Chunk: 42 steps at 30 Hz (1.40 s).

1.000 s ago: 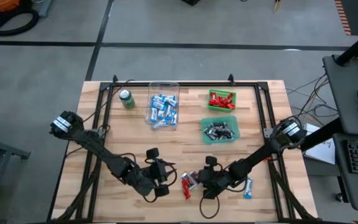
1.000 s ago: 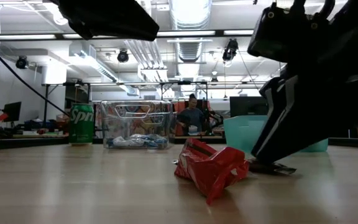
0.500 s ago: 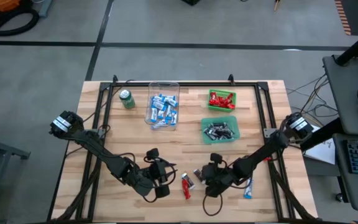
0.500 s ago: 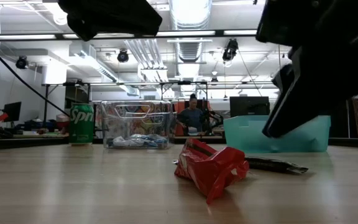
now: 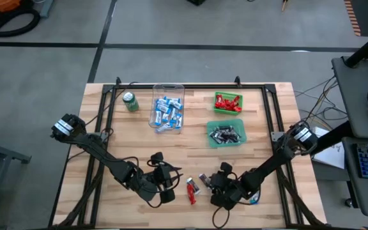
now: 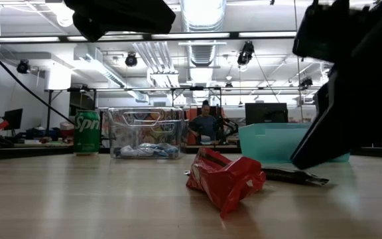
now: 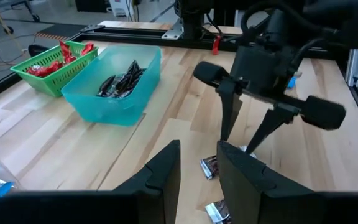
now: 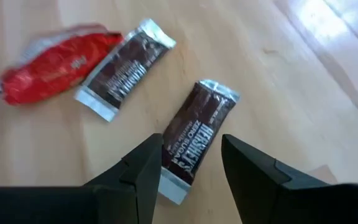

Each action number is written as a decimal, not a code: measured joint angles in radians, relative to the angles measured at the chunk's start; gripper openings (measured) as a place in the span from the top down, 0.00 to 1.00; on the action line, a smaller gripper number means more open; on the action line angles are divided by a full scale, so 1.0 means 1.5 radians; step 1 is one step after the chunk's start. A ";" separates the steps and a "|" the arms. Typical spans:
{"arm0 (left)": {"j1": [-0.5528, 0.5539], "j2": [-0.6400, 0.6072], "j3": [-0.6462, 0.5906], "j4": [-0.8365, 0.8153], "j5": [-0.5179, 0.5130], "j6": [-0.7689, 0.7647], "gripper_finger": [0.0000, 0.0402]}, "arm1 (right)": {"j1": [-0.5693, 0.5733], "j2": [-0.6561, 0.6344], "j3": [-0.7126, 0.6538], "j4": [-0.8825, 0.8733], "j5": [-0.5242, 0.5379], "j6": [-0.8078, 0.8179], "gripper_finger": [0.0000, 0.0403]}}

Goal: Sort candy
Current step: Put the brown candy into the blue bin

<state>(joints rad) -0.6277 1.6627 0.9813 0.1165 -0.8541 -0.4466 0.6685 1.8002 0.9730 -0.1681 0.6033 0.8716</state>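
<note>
Near the table's front edge lie a red candy (image 5: pixel 191 190) (image 8: pixel 48 70) and two black-and-silver candies (image 8: pixel 127 67) (image 8: pixel 197 132). A blue-and-white candy (image 5: pixel 255 198) lies to their right, beside the right arm. My right gripper (image 5: pixel 221 190) (image 8: pixel 191 163) is open and slants down over the nearer black-and-silver candy, one finger on either side of its near end; I cannot tell whether they touch it. My left gripper (image 5: pixel 163 186) (image 7: pixel 197 171) hovers open left of the red candy, holding nothing.
At the back stand a clear bin (image 5: pixel 168 89) of blue-and-white candy, a green basket (image 5: pixel 227 111) of red candy and a teal bin (image 5: pixel 225 143) of black-and-silver candy. A green soda can (image 5: pixel 130 101) stands far left. A person (image 6: pixel 206 125) sits in the room beyond.
My right gripper has lifted off the black-and-silver candy it was down on, moved toward the table's right edge and rolled its wrist. That candy has shifted to the right; the others lie where they were.
</note>
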 joint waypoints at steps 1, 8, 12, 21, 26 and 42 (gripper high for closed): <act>0.000 0.000 0.000 0.000 0.000 0.002 0.78 | 0.000 0.006 0.000 0.003 0.000 0.000 0.60; 0.000 0.000 0.000 0.003 -0.001 0.005 0.78 | -0.005 0.039 0.001 0.039 0.004 0.023 0.60; 0.000 0.000 0.000 0.005 0.000 0.005 0.78 | -0.008 0.051 0.002 0.037 0.013 0.024 0.61; 0.000 0.000 0.000 0.005 0.017 0.012 0.78 | -0.014 0.051 0.002 0.033 0.005 0.023 0.81; 0.000 0.000 0.000 0.005 0.018 0.018 0.78 | -0.014 0.046 0.001 0.031 0.002 -0.002 0.95; -0.001 0.001 -0.001 0.032 0.151 0.140 0.78 | -0.015 -0.089 -0.002 0.100 -0.154 -0.127 0.97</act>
<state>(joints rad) -0.6285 1.6638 0.9802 0.1645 -0.6269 -0.2373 0.6464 1.6665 0.9696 -0.0179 0.3725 0.6808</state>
